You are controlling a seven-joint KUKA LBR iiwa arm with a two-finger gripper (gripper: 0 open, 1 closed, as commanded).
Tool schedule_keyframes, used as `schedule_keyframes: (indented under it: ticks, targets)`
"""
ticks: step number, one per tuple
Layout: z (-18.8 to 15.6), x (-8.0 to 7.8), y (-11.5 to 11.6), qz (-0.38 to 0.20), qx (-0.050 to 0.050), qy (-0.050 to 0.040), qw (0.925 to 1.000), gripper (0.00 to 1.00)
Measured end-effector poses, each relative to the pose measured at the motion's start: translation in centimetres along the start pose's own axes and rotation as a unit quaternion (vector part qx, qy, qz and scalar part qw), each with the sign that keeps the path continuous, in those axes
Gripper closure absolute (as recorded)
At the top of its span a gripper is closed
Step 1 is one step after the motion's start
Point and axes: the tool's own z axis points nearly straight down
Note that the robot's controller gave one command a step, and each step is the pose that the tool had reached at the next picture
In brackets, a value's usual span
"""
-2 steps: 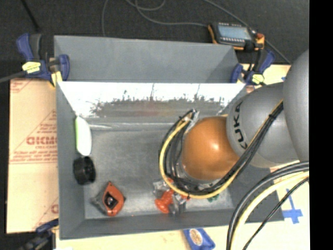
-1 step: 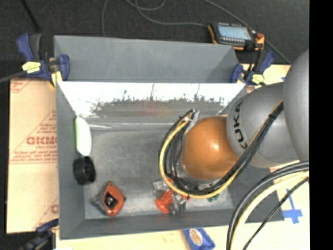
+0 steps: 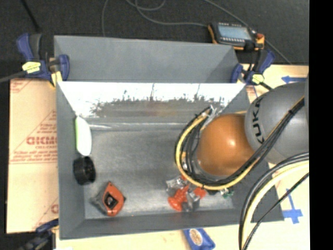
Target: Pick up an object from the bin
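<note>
Currently hand [image 3: 183, 192] sits low in lower right of bin [image 3: 140, 61], over a small orange-red piece [image 3: 177, 203]; its opening cannot be told. Nothing visibly lifted; grasp and raise remain.

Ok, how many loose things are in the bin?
4: white-green oblong at left wall, black round piece below it, orange-grey gadget front left, orange piece front right. Arm may hide more.

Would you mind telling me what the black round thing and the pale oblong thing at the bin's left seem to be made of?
The black round thing looks like rubber or matt plastic: dull, with no glint. The pale oblong thing is likely smooth plastic: evenly white with a green edge.
</note>
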Motion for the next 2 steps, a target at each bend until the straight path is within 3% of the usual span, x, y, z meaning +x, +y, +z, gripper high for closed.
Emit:
schedule_keyframes:
  ticks: [2]
  targets:
    - [-0.47,1.05,-1.13,-0.004,0.0,0.0015,1.0,1.0]
